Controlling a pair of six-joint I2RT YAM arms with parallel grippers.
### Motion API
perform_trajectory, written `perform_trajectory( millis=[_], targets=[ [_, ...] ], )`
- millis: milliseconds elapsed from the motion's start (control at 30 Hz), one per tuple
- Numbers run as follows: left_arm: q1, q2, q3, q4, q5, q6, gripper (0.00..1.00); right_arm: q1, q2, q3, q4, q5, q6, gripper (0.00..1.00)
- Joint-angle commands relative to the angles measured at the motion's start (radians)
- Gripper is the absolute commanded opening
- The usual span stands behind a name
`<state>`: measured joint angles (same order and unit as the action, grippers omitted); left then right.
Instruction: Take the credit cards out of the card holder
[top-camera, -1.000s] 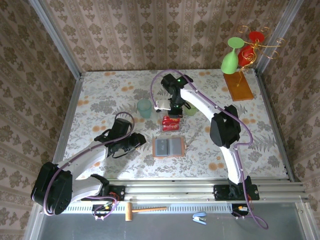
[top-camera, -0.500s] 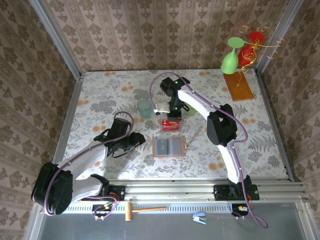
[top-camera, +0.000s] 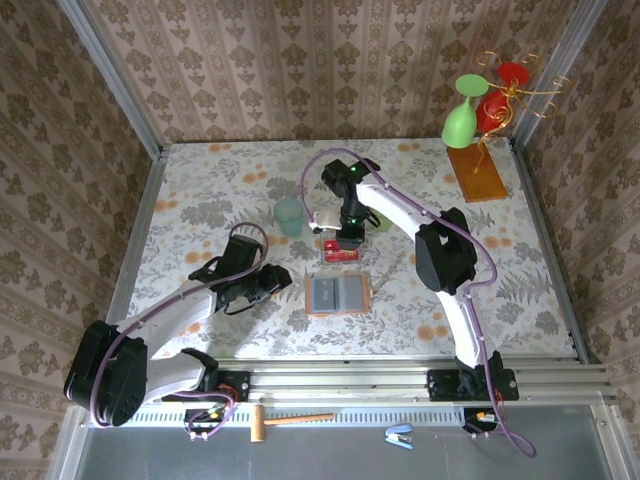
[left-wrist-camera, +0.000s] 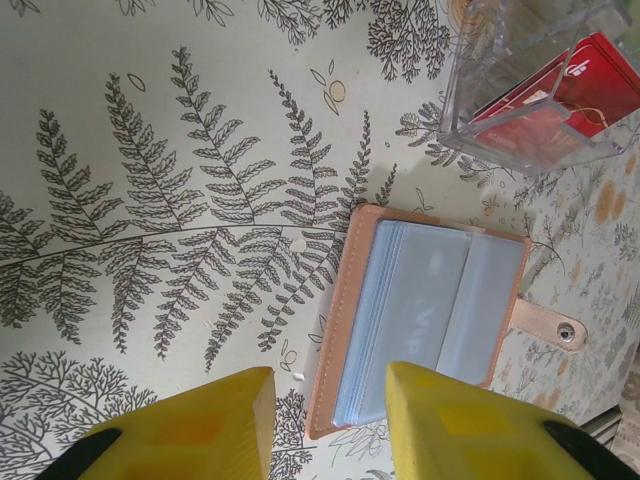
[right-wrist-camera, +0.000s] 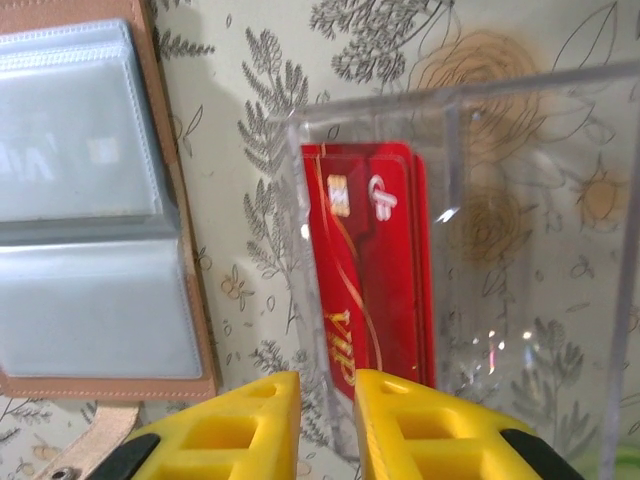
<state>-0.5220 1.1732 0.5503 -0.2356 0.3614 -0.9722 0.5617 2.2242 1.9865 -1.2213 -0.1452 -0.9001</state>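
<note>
Currently one box (right-wrist-camera: 520, 85) holds at least two credit cards (right-wrist-camera: 375, 270); left claw (left-wrist-camera: 328, 400) open, right claw (right-wrist-camera: 328, 395) barely parted.

Floral table (top-camera: 200, 190) — open card holder (top-camera: 338, 294), clear box (top-camera: 345, 254), teal cup (top-camera: 289, 215).

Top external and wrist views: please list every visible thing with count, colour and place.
table: one, floral cover, under everything.
card holder: one, tan with grey-blue pockets, open at centre.
credit cards: small stack, red, inside clear box.
clear box: one, transparent, beyond card holder.
teal cup, green cup: one each, behind the box.
glass stand: one, orange base, far right corner; green glass and red glass on it.
mallet: one, wooden, near ledge.
stapler: one, blue, near ledge.
left gripper: yellow, open, left of card holder.
right gripper: yellow, slightly open, over the box.
</note>
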Motion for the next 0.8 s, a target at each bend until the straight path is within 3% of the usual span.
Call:
perform_trajectory(
  millis=[0,400,767],
  targets=[
    [-0.002,0.019,0.039,0.016,0.019,-0.003,0.35,0.011,-0.112,-0.061,0.049,0.020,0.043,0.21],
    [-0.050,0.154,0.095,0.087,0.036,-0.006,0.34,0.051,-0.298,-0.317,0.324,-0.069,0.377,0.22],
    [-0.088,0.244,0.117,0.144,0.050,-0.017,0.32,0.107,-0.420,-0.575,0.585,-0.111,0.906,0.25]
  ],
)
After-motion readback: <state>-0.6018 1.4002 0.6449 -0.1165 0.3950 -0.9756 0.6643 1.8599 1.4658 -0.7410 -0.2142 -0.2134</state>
